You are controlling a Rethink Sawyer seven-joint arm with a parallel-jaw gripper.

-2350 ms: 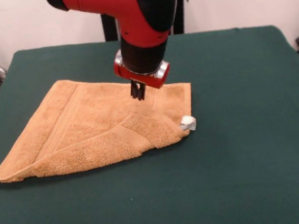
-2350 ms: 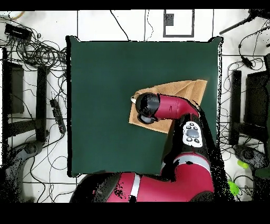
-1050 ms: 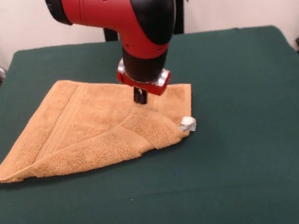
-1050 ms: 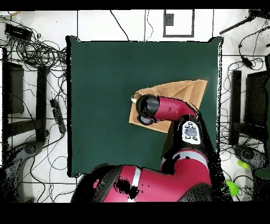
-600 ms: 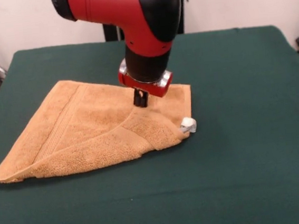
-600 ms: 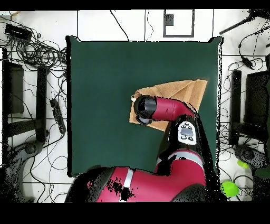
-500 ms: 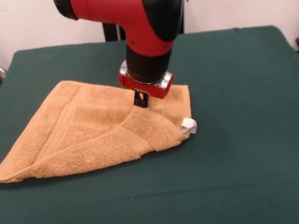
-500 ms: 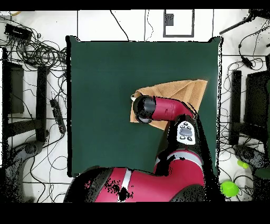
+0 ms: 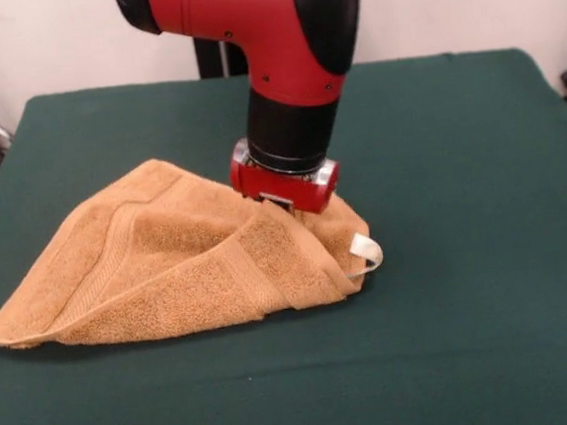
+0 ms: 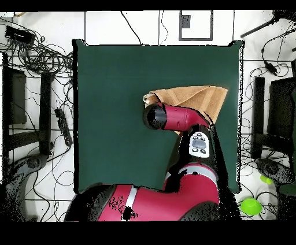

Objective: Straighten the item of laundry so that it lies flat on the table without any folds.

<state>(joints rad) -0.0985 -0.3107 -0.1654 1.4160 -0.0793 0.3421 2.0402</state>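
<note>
Since a moment ago my claw (image 9: 281, 209) has dragged the towel's (image 9: 158, 270) far edge toward the near side, bunching the cloth into a hump; the white tag (image 9: 368, 253) has swung out. I judge I am clenched on the top layer, though my fingertips are buried in the terry. The towel sits left of centre on the counter (image 9: 472, 295). I should lift slightly, carry the flap across, and release low.

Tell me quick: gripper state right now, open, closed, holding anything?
Gripper: fingers buried in the bunched-up towel, so open or closed cannot be told; the cloth looks drawn up toward it, suggesting a grasp.
</note>
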